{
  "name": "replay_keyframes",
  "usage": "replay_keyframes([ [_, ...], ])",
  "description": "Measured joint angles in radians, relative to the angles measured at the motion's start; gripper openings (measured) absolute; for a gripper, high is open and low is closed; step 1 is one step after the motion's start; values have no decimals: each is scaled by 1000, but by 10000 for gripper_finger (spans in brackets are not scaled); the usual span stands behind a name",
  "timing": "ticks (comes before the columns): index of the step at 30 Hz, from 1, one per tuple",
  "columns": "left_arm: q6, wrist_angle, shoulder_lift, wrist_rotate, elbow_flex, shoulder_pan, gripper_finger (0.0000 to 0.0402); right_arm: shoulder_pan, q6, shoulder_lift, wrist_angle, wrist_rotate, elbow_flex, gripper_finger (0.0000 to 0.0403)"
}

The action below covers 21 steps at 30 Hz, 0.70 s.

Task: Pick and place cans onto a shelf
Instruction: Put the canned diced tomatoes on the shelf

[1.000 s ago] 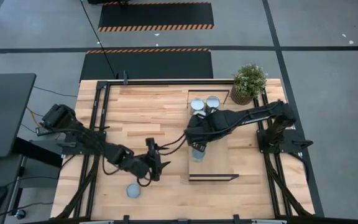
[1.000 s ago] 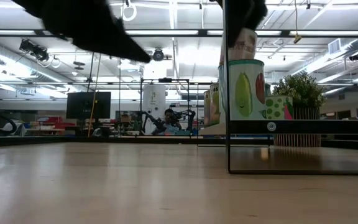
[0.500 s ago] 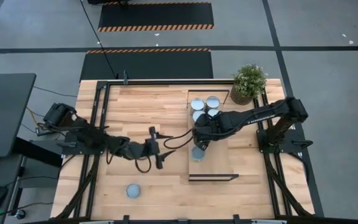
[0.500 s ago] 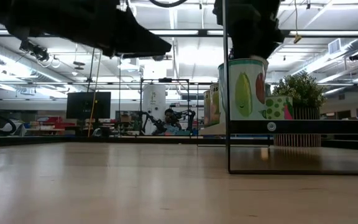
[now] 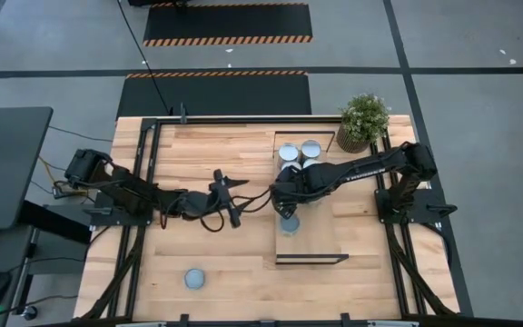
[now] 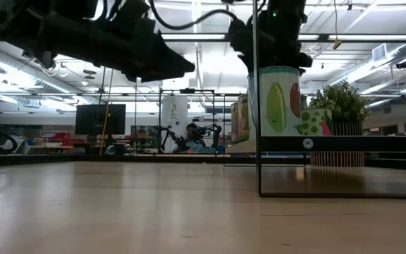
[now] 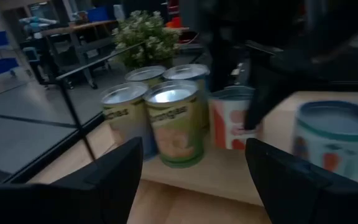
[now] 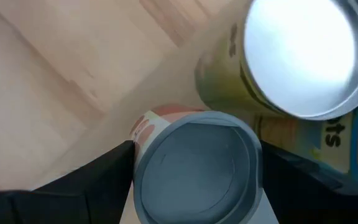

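The shelf (image 5: 318, 243) is a light-wood board at the table's right. Several cans (image 5: 287, 153) stand at its far end, their silver tops (image 7: 169, 93) showing in the left wrist view. A pale can (image 5: 289, 224) with a corn picture (image 6: 277, 102) stands alone nearer the front. Between these, my right gripper (image 5: 289, 196) is shut on an orange-and-white can (image 8: 194, 171). My left gripper (image 5: 231, 200) hangs open and empty left of the shelf, pointing level at the cans. One more can (image 5: 194, 278) stands on the tabletop near the front edge. My right gripper pinches the orange-and-white can by its side wall just under the top rim (image 8: 140, 134), one finger (image 8: 86, 186) on each side. The fingers come steeply from above. The can is upright, its foot (image 7: 227, 144) down at the shelf board; whether it rests there I cannot tell.
A potted plant (image 5: 363, 121) stands at the table's far right corner, beyond the shelf. Thin dark frames (image 6: 256, 141) rise at the shelf's ends. Bare tabletop (image 5: 198, 154) lies left of the shelf. The room shows beyond the table.
My left gripper has swung from near the loose can toward the far edge and turned level to face the shelf, staying open. My right gripper has come down with the orange-and-white can between the far group of cans and the corn can.
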State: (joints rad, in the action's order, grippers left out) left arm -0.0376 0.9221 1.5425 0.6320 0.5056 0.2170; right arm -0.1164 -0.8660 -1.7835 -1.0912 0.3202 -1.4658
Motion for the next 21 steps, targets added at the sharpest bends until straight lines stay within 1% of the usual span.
replay_keyframes([
  [5,-8,-68,1,-8,0,-44,288,4,-59,-17,-23,4,0,321],
  [14,-120,-60,1,-9,0,-112,288,1,-72,-52,1,3,0,321],
  [17,-136,-63,1,-62,0,-127,288,0,-69,-65,4,-8,0,324],
  [21,-133,-68,1,-177,0,-138,288,0,-67,-65,17,-5,0,339],
])
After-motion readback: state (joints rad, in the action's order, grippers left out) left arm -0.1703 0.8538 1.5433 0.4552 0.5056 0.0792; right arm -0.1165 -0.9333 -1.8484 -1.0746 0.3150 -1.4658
